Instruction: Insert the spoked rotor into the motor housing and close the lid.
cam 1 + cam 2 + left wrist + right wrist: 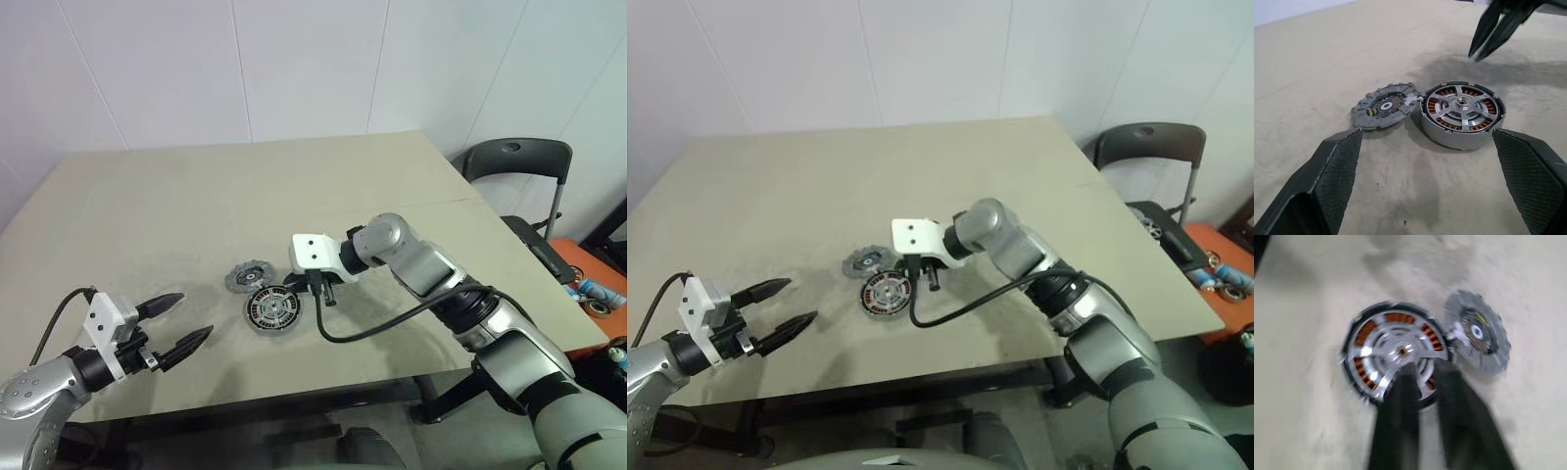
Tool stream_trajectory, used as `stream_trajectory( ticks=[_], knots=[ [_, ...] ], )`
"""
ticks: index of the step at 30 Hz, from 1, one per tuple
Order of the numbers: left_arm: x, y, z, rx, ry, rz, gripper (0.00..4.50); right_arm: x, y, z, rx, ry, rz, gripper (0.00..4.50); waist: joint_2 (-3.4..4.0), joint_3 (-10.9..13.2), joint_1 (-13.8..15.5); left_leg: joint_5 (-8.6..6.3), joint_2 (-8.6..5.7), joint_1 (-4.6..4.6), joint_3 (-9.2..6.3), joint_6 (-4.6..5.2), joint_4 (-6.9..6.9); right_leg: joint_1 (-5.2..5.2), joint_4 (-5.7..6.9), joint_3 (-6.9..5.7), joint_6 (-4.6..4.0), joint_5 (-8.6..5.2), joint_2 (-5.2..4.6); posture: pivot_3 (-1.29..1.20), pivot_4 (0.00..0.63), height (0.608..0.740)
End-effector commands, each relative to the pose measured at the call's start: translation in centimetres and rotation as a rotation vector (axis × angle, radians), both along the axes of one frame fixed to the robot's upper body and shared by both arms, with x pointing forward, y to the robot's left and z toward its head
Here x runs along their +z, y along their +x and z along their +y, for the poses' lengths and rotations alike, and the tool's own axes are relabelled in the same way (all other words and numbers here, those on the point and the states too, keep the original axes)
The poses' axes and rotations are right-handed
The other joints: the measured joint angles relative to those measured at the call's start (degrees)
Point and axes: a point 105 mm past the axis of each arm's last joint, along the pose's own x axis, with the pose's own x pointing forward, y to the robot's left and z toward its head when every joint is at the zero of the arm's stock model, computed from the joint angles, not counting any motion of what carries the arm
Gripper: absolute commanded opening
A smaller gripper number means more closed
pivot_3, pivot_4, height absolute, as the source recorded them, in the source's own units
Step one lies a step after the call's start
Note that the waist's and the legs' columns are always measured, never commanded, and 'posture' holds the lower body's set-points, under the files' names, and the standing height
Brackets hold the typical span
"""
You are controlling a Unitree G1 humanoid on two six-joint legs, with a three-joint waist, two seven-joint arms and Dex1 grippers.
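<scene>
Rotor sitting in the housing, lid waiting beside it

Silver motor housing (1463,113) is sitting on the tan tabletop (245,186), near the front edge. The spoked rotor (1461,104) is lying inside it, and the orange windings are peeking through the gaps between the spokes. The lid (1384,105) is lying tilted on the tabletop, one edge propped up on the housing. Its inner face, with a small white ring in the middle, is looking up.

The right gripper (1422,377) is hanging just over the rotor, pointing down at it. Its two black fingers are standing a little apart, and they are not holding anything.

The left gripper (186,320) is waiting well off to the robot's left, low over the tabletop. Its fingers are spread wide open and are holding nothing.

The rotor step is looking done, or very nearly done, though whether the rotor is pushed all the way down is hard to tell. Closing the lid is not yet done. Next, a gripper probably needs to pinch the lid by its edge, lift it, turn it over, and set it down straight on the housing.
</scene>
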Motion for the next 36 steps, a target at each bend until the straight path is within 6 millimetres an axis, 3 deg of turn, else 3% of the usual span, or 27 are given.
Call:
stream_trajectory(
  ticks=[1, 8, 9, 16, 21, 25, 36],
  knots=[
    [0.6, 0.1, -0.1, -0.016, 0.013, -0.028, 4.50, 1.0, -0.3, -0.1, 0.209, -0.100, -0.171, 1.86, 0.00, 0.0, 0.0, 0.00, 0.00, 0.00, 0.01, 0.00, 0.01, 0.00, 0.00, 0.00, 0.00, 0.00, 0.00, 0.00, 0.000, 0.740],
    [0.5, -0.1, -0.4, -0.011, 0.008, -0.031, 4.50, -0.7, -0.3, -0.3, 0.444, -0.249, -0.324, 4.31, -0.01, 0.0, 0.0, 0.00, -0.01, 0.01, 0.00, 0.00, 0.01, 0.01, 0.01, 0.00, 0.00, 0.00, -0.02, 0.00, 0.000, 0.740],
    [0.4, -0.1, -0.5, -0.010, 0.008, -0.032, 4.50, -1.1, -0.1, -0.2, 0.464, -0.264, -0.355, 4.47, -0.01, 0.0, 0.0, 0.00, -0.01, 0.02, 0.00, -0.01, 0.01, 0.01, 0.03, 0.01, -0.01, 0.00, -0.03, 0.00, 0.000, 0.740],
    [0.4, -0.1, -0.7, -0.002, 0.004, -0.040, 4.50, -2.7, 1.1, 0.4, 0.534, -0.326, -0.480, 4.47, -0.01, 0.0, 0.0, 0.03, 0.00, 0.06, 0.00, -0.05, 0.02, 0.02, 0.10, 0.02, -0.04, 0.00, -0.03, 0.00, 0.000, 0.740],
    [0.3, -0.1, -0.8, -0.003, 0.003, -0.043, 4.50, -3.5, 1.3, 0.4, 0.529, -0.354, -0.452, 4.47, -0.02, 0.0, 0.0, 0.03, -0.01, 0.06, 0.00, -0.06, 0.01, 0.02, 0.10, 0.02, -0.07, 0.01, -0.05, 0.00, 0.000, 0.740],
    [0.3, 0.0, -0.6, -0.001, 0.006, -0.043, 4.50, -3.9, 1.0, 0.2, 0.514, -0.365, -0.397, 3.62, -0.01, 0.0, 0.0, 0.04, -0.01, 0.13, 0.00, -0.07, 0.02, 0.06, 0.14, 0.03, -0.09, 0.02, -0.05, 0.00, 0.000, 0.740],
    [0.4, 0.2, -0.6, -0.003, 0.009, -0.050, 4.50, -3.9, -1.1, 1.1, 0.317, -0.317, -0.099, 0.09, -0.08, -0.1, 0.1, 0.04, 0.00, 0.21, -0.02, -0.07, 0.03, 0.12, 0.17, 0.02, -0.09, 0.02, -0.05, 0.00, 0.000, 0.740]
  ],
)
